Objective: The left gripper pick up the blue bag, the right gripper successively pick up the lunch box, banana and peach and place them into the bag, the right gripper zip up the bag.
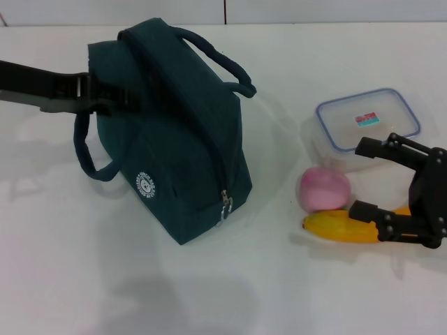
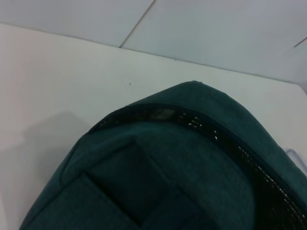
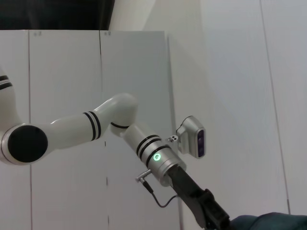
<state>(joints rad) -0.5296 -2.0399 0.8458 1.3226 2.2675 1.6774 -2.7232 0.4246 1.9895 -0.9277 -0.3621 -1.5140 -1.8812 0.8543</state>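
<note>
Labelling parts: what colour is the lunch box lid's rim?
Blue, clearest in the head view: lunch box.

The bag (image 1: 174, 132) sits on the tabletop (image 1: 84, 279) to my left, zipped end toward me. My left tool (image 1: 105, 94) is at its far left side. To my right, well apart from the bag, the lunch box (image 1: 367, 118) lies farthest back. The peach (image 1: 324, 189) is in front of it, touching the banana (image 1: 339, 227), which lies nearest me. My right tool (image 1: 370, 178) is above the banana and box.
</note>
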